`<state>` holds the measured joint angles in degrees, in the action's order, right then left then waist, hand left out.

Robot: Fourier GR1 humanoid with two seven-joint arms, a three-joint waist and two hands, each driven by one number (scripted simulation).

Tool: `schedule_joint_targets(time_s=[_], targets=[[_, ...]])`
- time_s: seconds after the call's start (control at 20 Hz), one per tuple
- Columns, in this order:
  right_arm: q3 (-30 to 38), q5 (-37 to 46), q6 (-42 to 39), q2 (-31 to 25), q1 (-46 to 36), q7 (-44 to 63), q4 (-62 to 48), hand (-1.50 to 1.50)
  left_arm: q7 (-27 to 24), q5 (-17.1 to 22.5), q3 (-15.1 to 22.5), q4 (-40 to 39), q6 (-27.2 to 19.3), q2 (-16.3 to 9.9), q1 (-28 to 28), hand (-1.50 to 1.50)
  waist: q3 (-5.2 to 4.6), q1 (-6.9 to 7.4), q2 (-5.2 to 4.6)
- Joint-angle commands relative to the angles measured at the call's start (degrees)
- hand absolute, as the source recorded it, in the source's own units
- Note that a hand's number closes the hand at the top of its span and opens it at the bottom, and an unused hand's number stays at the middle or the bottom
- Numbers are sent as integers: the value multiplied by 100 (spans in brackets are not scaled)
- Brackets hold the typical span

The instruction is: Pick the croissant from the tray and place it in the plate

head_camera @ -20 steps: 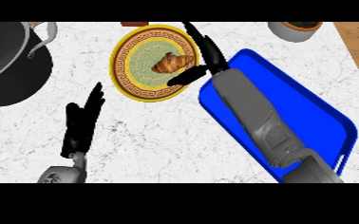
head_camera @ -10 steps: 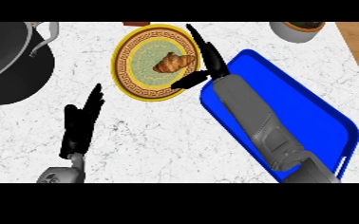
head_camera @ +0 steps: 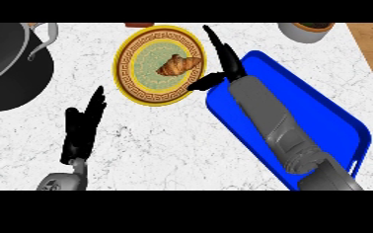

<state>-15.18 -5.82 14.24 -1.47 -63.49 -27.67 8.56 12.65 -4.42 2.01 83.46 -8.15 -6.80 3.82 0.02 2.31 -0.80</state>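
Observation:
The brown croissant [head_camera: 178, 64] lies on the round plate [head_camera: 135, 76], which has a yellow patterned rim and a green centre. My right hand [head_camera: 225, 62] is open at the plate's right edge, fingers straight and pointing up, thumb stretched left over the rim, clear of the croissant. Its forearm crosses the blue tray [head_camera: 328, 123], which holds nothing that I can see. My left hand [head_camera: 82, 128] rests open at the lower left, fingers up, below and left of the plate.
A dark pot [head_camera: 20, 64] with a metal handle fills the upper left corner. A white bowl [head_camera: 307, 30] with dark contents stands at the top right. A wooden strip shows along the far right edge.
My right hand has drawn back a little to the right and down from the croissant, which stays on the plate. The left hand has not moved.

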Motion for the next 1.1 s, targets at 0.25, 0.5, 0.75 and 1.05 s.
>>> schedule_joint_targets(time_s=[0.25,0.5,0.75,1.05], targets=[[208,147,71,-317,223,-344,-243,-150,-265,-266,202,-176,-215,299,-141,0,2,-33,2],[371,154,127,-307,233,-407,-228,-150,-23,-12,-19,97,92,35,-198,0,3,-24,10],[597,39,12,-765,347,-674,-317,-150,171,52,-100,239,138,-26,-37,0,6,6,-10],[692,85,224,-850,409,-732,-439,-150,-69,-142,70,-59,97,111,-4,0,8,63,-53]])
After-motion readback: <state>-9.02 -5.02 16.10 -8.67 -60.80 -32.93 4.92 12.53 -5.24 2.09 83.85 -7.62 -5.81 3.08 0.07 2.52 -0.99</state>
